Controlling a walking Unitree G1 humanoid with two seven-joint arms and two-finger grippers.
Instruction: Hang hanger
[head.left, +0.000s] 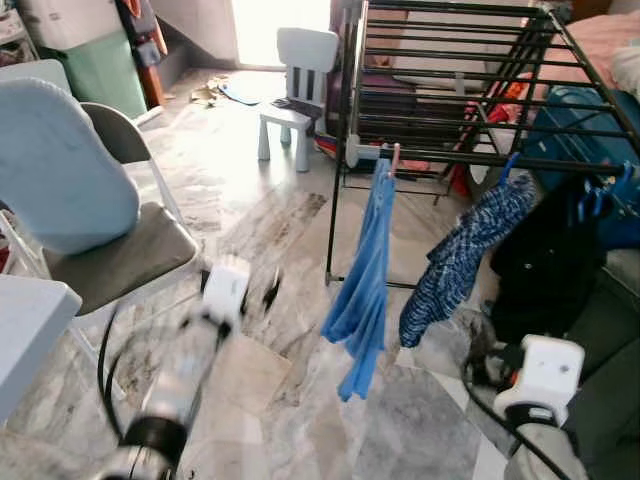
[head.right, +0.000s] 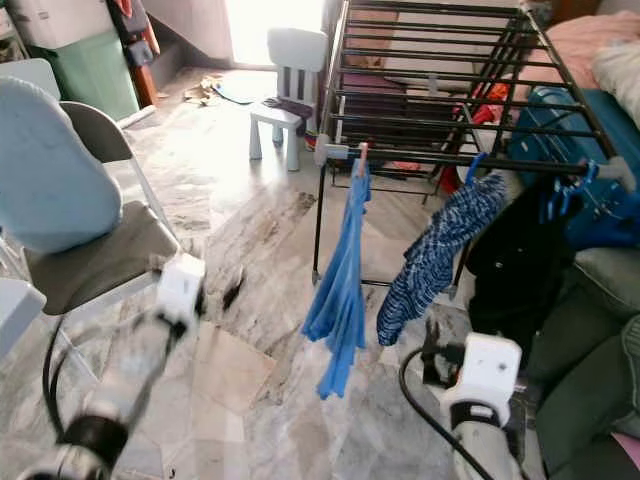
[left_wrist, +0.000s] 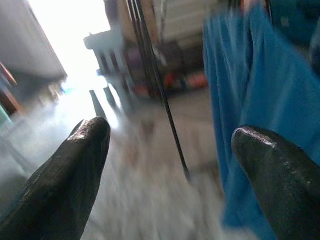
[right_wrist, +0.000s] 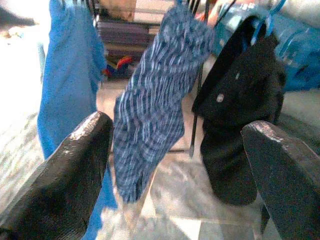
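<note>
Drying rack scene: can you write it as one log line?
left gripper: open, empty | right gripper: open, empty | drying rack: blue cloth, patterned garment, black garment hanging

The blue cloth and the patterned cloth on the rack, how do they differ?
The blue cloth is plain bright blue; the patterned cloth is dark navy with pale markings. The blue cloth hangs long and straight, held by a pink hanger hook; the patterned cloth hangs bunched and slanted from a blue hanger hook. The blue cloth reaches lower. Both hang from the rack's front rail, side by side.
</note>
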